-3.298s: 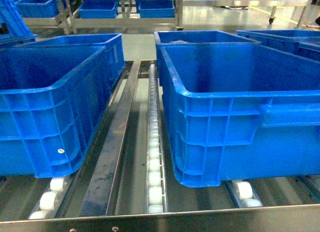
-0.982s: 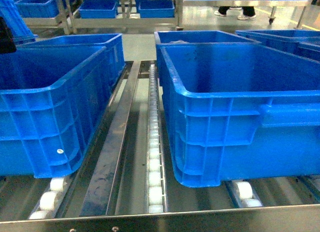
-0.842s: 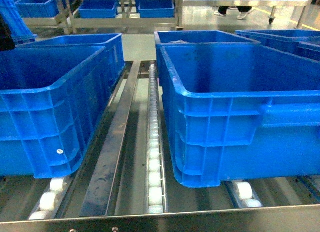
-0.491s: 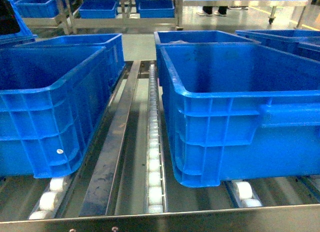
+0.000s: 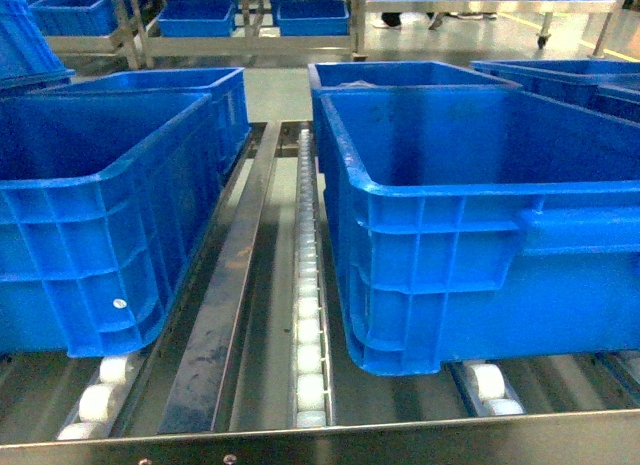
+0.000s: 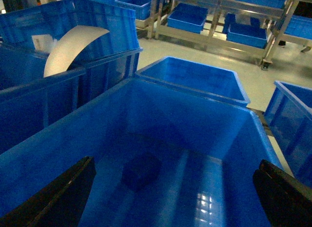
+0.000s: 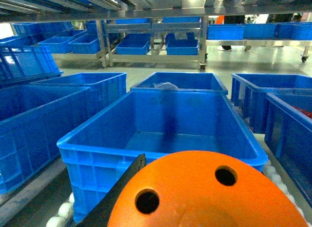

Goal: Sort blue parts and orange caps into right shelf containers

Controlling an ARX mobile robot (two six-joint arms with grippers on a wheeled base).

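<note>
Head view: two big crates on the roller rack, right crate [image 5: 480, 235] empty as far as visible, no arm in shot. Left wrist view: the left gripper [image 6: 178, 197] hangs spread wide over a crate with a blue block [image 6: 141, 171] on its floor. Right wrist view alone shows the orange cap [image 7: 209, 193] clamped in the right gripper [image 7: 195, 197]. Best carry it over the rim before letting go.

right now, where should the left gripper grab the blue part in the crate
Likely across two opposite side faces, straight down from above. The blue part lies boxy on the crate floor, clear of the tall walls, which block any sideways reach. The left gripper hangs open above it.
</note>
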